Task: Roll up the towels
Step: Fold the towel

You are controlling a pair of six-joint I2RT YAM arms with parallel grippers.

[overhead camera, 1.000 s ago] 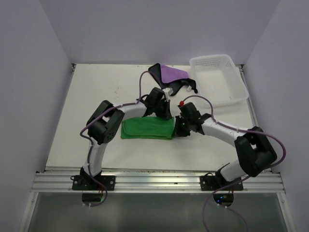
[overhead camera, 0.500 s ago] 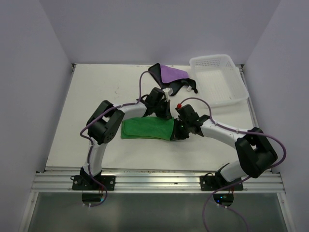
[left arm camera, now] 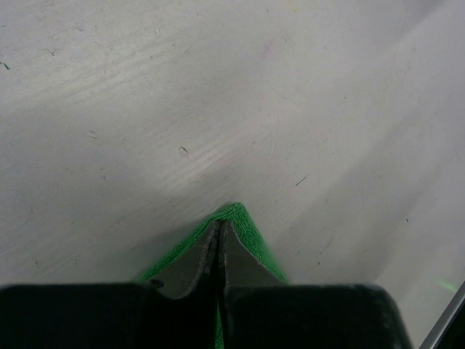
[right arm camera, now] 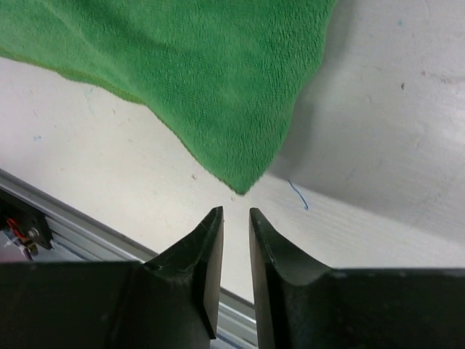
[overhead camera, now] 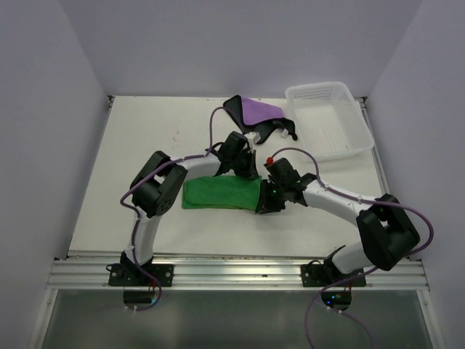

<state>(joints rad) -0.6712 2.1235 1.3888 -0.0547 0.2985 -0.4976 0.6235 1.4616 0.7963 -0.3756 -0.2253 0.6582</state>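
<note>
Green towel (overhead camera: 220,194) lay folded into a long band on the table (overhead camera: 145,145), its long axis running left to right between my two arms. The purple towel (overhead camera: 259,110) sat crumpled well apart at the far edge, beside the white basket (overhead camera: 327,123). My left pincer (left arm camera: 219,236) was clamped shut on the band's far right corner, a peak of green nipped between the jaws. My right pincer (right arm camera: 236,214) stood only a slit open, holding nothing. The near right corner pointed straight at that slit, just ahead of the tips, not touching. To roll leftward along the band, I judged, the right pincer needed that corner first.
</note>
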